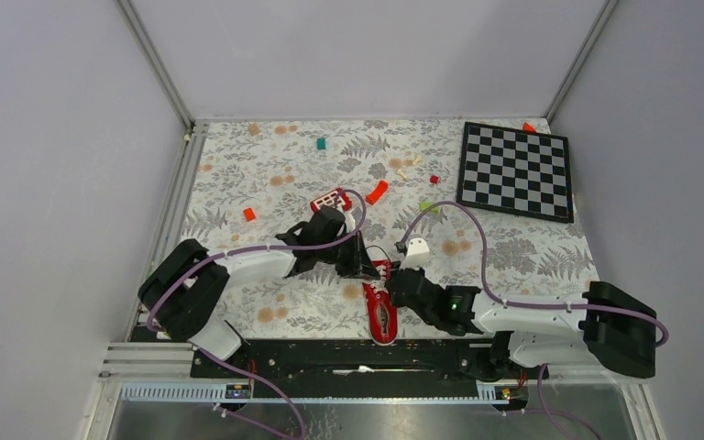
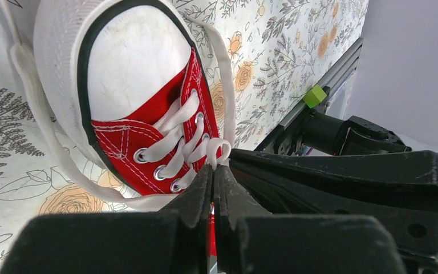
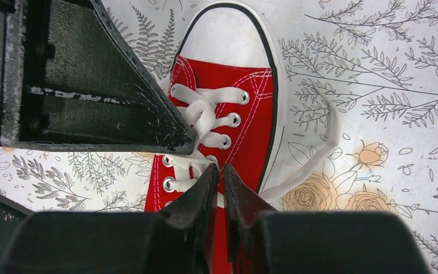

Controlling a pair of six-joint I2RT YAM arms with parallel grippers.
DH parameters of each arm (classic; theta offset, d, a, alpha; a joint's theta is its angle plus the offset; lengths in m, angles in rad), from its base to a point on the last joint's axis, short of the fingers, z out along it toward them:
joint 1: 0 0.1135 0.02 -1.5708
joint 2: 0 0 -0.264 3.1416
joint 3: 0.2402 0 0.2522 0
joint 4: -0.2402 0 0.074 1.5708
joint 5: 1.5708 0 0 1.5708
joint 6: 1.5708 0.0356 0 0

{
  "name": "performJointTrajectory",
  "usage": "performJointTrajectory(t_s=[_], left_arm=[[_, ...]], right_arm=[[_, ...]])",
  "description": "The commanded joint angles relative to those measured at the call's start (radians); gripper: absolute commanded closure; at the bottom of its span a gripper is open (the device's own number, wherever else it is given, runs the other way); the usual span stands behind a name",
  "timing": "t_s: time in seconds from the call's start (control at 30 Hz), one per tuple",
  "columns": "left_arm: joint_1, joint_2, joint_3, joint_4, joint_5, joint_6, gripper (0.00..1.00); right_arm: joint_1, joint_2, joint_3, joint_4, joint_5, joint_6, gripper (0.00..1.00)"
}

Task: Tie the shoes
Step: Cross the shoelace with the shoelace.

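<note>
Pinching white lace [image 2: 215,146] on the red sneaker [image 2: 148,123], left tool [image 2: 213,170] is clamped tight; right tool [image 3: 221,171] sits barely parted.

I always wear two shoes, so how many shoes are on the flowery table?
1. The red sneaker lies near the table's front edge, between the left gripper and the right gripper. No second shoe shows, though some of the table is hidden.
</note>
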Motion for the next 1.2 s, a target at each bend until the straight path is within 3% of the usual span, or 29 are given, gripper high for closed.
performJointTrajectory(t_s=[0.0,0.4,0.77,1.17], left_arm=[[0.011,0.012,0.004,0.059,0.042,0.001,1.0],[0.014,0.008,0.009,0.058,0.047,0.001,1.0],[0.015,0.006,0.005,0.054,0.048,-0.001,1.0],[0.013,0.003,0.006,0.052,0.05,0.0,1.0]], right_arm=[[-0.019,-0.048,-0.012,-0.032,-0.013,-0.006,0.84],[-0.02,-0.159,0.0,-0.053,-0.043,-0.029,0.77],[-0.021,-0.116,0.041,0.01,-0.142,-0.071,0.73],[-0.021,-0.049,0.077,0.01,-0.123,-0.106,0.71]])
